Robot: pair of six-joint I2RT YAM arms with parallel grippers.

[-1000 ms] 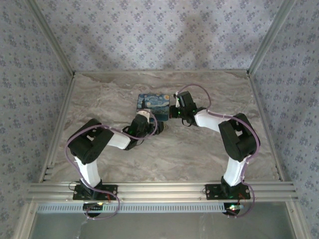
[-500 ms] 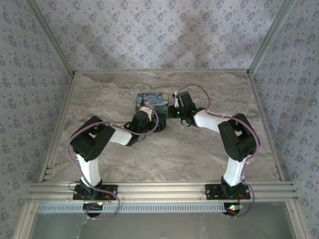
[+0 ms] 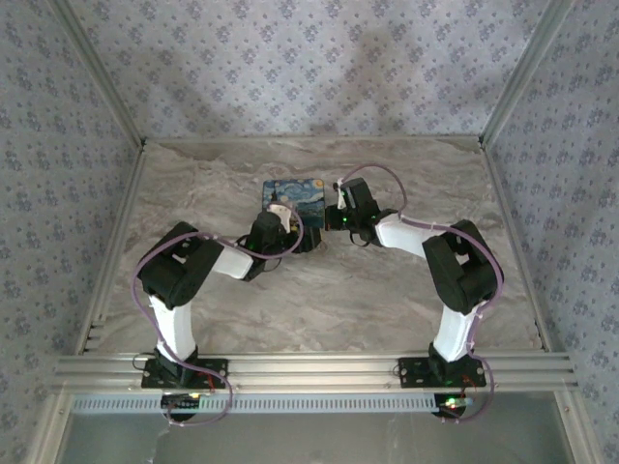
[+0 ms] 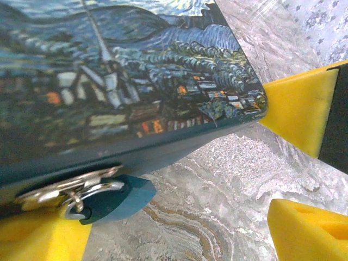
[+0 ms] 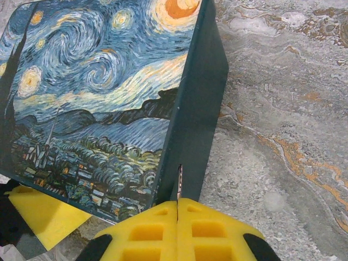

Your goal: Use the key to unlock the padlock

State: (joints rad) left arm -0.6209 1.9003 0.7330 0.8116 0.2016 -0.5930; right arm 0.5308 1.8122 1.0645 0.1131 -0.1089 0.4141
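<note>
From above, the box (image 3: 295, 195) sits at the far middle of the marble table (image 3: 387, 290). The left gripper (image 3: 280, 217) is at its near side. The right gripper (image 3: 336, 211) is at its right side. The lock is too small to see here.

The left wrist camera is close up. The padlock (image 4: 111, 198) is blue-green and rounded. It hangs from a shiny metal latch (image 4: 65, 189) on the near side of the box. It touches one yellow foam finger (image 4: 38, 239). The other finger (image 4: 310, 228) is far off to the right, so the jaws are wide with bare table between them.

The right wrist camera shows the lid, a swirly painted night sky. The box side is smooth and dark. Here the yellow fingers (image 5: 147, 231) are pressed tight together, pinching a thin strip (image 5: 179, 176). I cannot tell if it is the key.
</note>
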